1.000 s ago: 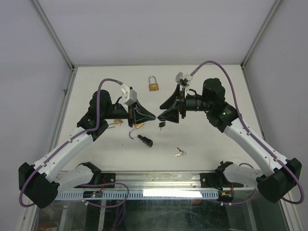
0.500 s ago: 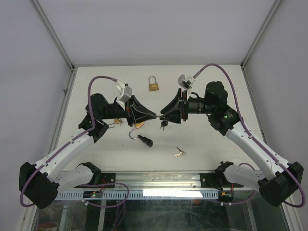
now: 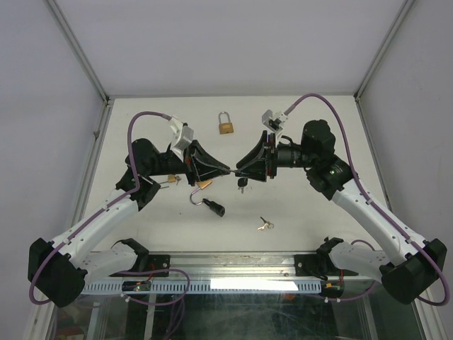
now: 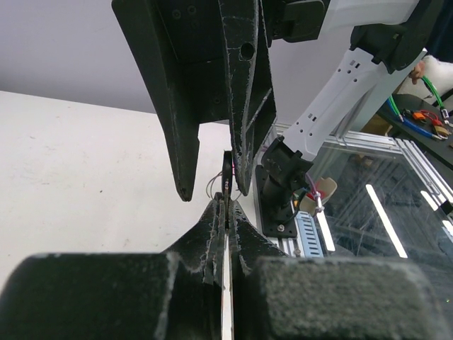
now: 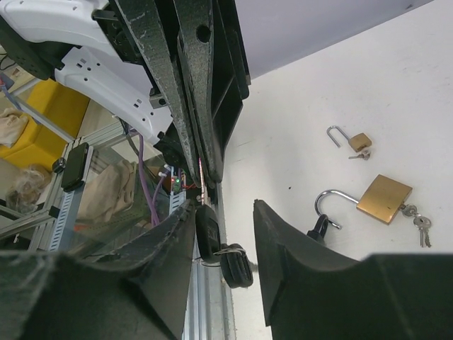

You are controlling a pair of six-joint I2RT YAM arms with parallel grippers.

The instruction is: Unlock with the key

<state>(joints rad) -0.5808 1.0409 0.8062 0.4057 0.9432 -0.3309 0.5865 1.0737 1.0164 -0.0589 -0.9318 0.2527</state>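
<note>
Top external view: I count three brass padlocks, two arms and one key held up in the air. From the left, a small padlock (image 5: 357, 141) lies by the left arm's wrist with its shackle swung out. Just right of it a larger open padlock (image 3: 204, 185) lies on the surface (image 3: 341, 122) near the left tool (image 3: 225, 171), with a black piece (image 3: 214, 207) by its shackle. The left tool is clamped on the blade of the key (image 4: 225, 283), up off the surface. The right tool (image 3: 239, 170) meets it tip to tip, its jaws apart on either side of the key's black head. A ringed key (image 3: 241, 185) dangles below. The third padlock (image 3: 226, 126), shackle closed, lies alone toward the far edge, well apart from both tools. A loose bunch of keys (image 3: 265, 225) lies toward the near edge. Any stamp on the lock bodies is too small to read. Bare surface runs from the right tool to the right frame rail (image 3: 362, 117) and along the far edge.
</note>
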